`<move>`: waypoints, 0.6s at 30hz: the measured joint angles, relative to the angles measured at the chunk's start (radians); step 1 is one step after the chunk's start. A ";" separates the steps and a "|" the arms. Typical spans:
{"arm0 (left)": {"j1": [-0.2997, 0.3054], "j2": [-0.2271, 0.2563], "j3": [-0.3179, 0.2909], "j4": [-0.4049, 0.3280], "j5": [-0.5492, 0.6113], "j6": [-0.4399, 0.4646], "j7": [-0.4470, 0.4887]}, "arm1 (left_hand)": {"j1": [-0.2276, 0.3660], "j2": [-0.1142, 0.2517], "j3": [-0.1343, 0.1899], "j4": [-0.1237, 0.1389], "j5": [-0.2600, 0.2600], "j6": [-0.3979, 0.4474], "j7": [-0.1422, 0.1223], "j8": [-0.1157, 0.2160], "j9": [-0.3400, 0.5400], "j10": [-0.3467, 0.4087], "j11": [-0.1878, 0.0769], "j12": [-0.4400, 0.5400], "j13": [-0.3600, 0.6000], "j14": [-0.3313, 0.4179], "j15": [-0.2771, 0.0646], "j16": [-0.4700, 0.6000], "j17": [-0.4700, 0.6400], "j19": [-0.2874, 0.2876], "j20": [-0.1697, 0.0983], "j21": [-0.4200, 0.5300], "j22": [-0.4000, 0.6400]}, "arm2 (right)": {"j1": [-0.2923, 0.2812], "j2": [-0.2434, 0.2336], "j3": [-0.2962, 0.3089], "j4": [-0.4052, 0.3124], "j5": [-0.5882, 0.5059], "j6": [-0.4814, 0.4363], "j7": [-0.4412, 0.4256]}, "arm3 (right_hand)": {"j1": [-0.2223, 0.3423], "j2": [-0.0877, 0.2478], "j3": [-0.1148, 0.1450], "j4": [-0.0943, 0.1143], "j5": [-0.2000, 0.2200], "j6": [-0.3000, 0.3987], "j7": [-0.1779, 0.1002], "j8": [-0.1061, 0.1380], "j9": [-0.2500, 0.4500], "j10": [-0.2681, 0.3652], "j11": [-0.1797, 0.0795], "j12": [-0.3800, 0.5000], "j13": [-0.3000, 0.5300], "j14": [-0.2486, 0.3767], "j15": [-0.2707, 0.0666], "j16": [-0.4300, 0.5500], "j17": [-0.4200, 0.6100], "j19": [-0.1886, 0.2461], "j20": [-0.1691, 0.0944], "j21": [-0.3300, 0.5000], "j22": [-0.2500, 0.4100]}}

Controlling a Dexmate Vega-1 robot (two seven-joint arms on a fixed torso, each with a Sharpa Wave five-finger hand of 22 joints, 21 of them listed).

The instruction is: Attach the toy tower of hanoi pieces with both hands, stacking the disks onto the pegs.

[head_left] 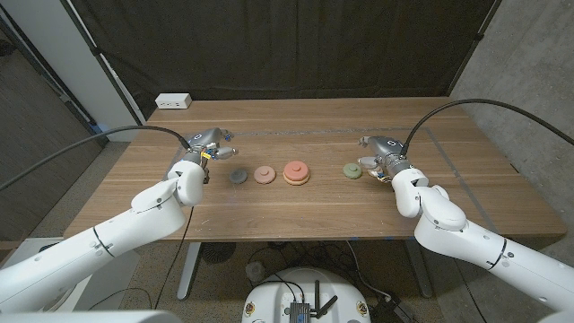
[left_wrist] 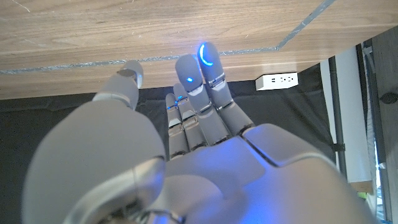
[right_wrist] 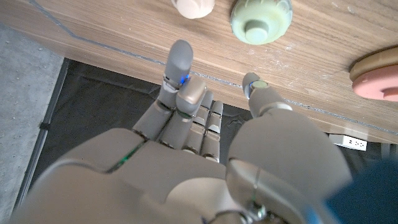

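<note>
left hand [head_left: 208,144]: fingers spread, holding nothing | right hand [head_left: 381,151]: fingers spread, holding nothing, beside pale green round disk [head_left: 352,170] | dark grey disk [head_left: 237,176], pink disk [head_left: 265,174], orange-and-pink stacked disks [head_left: 296,172] in a row on wooden table [head_left: 296,215]

A wooden worktop [head_left: 305,202] carries everything here. A white power strip [head_left: 173,101] sits on the worktop's far left corner. A black curtain [head_left: 287,45] hangs behind the worktop, and a grey wall [head_left: 529,72] stands to its right.
</note>
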 measured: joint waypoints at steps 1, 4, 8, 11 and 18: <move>-0.002 0.008 0.001 -0.001 0.002 -0.006 -0.009 | 0.000 0.000 0.000 0.000 0.000 0.000 0.000 0.000 0.000 0.000 0.000 0.000 0.000 0.000 0.000 0.000 0.000 0.000 0.000 0.000 0.000 | -0.001 0.000 0.000 0.000 0.001 0.000 -0.001 | 0.000 0.000 0.001 0.001 0.000 0.000 0.000 -0.005 0.000 0.000 0.000 0.000 0.000 0.000 0.000 -0.003 0.000 -0.002 0.002 0.000 0.000; -0.008 0.024 0.001 -0.001 0.005 -0.033 -0.036 | 0.000 0.000 0.000 0.000 0.000 0.000 0.000 0.000 0.000 0.000 0.000 0.000 0.000 0.000 0.000 0.000 0.000 0.000 0.000 0.000 0.000 | -0.003 0.000 0.001 0.000 0.005 0.000 -0.003 | 0.000 0.000 0.001 0.001 0.000 0.000 0.000 -0.008 0.000 0.000 0.000 0.000 0.000 0.000 0.000 -0.003 0.000 -0.002 0.002 0.000 0.000; -0.016 0.052 0.001 0.004 0.005 -0.075 -0.075 | 0.000 0.000 0.000 0.000 0.000 0.000 0.000 0.000 0.000 0.004 -0.004 0.000 0.000 0.000 0.000 0.000 0.000 0.000 0.000 0.000 0.000 | -0.004 0.000 0.001 -0.001 0.008 -0.001 -0.006 | 0.000 0.000 0.001 0.001 0.000 -0.003 -0.003 -0.008 0.000 0.000 0.000 0.000 0.000 0.000 0.000 -0.003 0.000 -0.005 -0.002 0.000 0.000; -0.022 0.071 -0.002 0.011 0.003 -0.107 -0.106 | 0.000 0.000 0.000 0.000 0.000 0.000 0.000 0.000 0.000 0.004 -0.004 0.000 0.000 0.000 0.000 0.000 0.000 0.000 0.000 0.000 0.000 | -0.005 0.000 0.001 -0.003 0.008 -0.003 -0.006 | 0.000 0.000 0.001 0.001 0.000 -0.003 -0.003 -0.008 0.000 0.000 0.000 0.000 0.002 0.000 0.000 -0.003 0.000 -0.005 -0.002 0.000 0.000; -0.034 0.105 -0.010 0.019 0.005 -0.156 -0.174 | 0.000 0.000 0.000 0.000 0.000 -0.002 -0.002 0.000 0.000 0.004 -0.004 0.000 0.000 0.000 0.000 0.000 -0.005 0.000 0.000 0.000 0.000 | -0.005 0.000 -0.004 -0.010 0.008 -0.011 -0.006 | 0.000 0.000 0.001 0.001 0.000 -0.003 -0.003 -0.008 0.000 0.000 0.000 0.000 0.003 0.000 0.000 -0.003 0.000 -0.005 -0.002 0.000 0.000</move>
